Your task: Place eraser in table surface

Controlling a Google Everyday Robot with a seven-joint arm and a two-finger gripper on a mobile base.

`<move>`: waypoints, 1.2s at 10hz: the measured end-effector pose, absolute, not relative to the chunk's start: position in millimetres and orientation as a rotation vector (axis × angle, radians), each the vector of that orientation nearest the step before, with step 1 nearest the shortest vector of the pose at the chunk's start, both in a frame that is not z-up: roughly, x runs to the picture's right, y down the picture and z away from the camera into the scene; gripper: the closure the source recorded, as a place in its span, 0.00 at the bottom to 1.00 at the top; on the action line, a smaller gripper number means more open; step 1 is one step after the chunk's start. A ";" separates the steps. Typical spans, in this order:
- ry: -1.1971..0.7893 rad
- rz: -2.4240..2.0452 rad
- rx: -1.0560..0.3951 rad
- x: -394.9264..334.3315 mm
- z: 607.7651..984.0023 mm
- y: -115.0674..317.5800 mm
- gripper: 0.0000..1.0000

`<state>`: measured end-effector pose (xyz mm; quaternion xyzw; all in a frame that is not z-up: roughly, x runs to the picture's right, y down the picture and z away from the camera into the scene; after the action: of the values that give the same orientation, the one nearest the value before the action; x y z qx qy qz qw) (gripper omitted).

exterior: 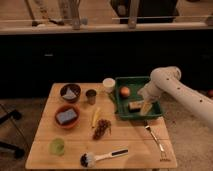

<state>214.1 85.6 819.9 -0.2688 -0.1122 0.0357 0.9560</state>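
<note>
Jaws: apart.

Camera view: gripper (145, 106) down inside the green tray (119, 102), right of centre of the frame, just beside the eraser (135, 105), judged to be the small tan block there; touching it or not, cannot tell. Eraser lying on the tray floor, so not yet on the table (135, 150).

Progress, as a judgement: early stage. Grasp, lift over the tray wall and set-down on the wood all left to do. Some bare wood below the tray, beside the fork (155, 139).

Containers: in the green tray, the eraser and a round orange thing (125, 91) near its upper left corner. Dark bowl (70, 93) at upper left of the table, with a pale piece inside. Red-brown bowl (67, 116) below it, holding a blue sponge (66, 116). Metal cup (91, 96), white cup (108, 84), green cup (57, 146): contents not visible.
</note>
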 end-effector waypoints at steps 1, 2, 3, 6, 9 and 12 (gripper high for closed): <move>-0.236 0.055 -0.540 213.8 822.5 85.8 0.20; -0.246 0.033 -0.536 213.9 826.6 86.5 0.20; -0.255 0.015 -0.533 214.4 832.0 86.2 0.20; -0.272 -0.011 -0.528 213.9 846.4 83.1 0.20; -0.280 -0.005 -0.520 223.1 860.2 79.9 0.20; -0.281 0.001 -0.538 230.4 880.1 84.2 0.20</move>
<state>230.4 84.2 880.1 -0.2647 -0.1381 0.0004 0.9544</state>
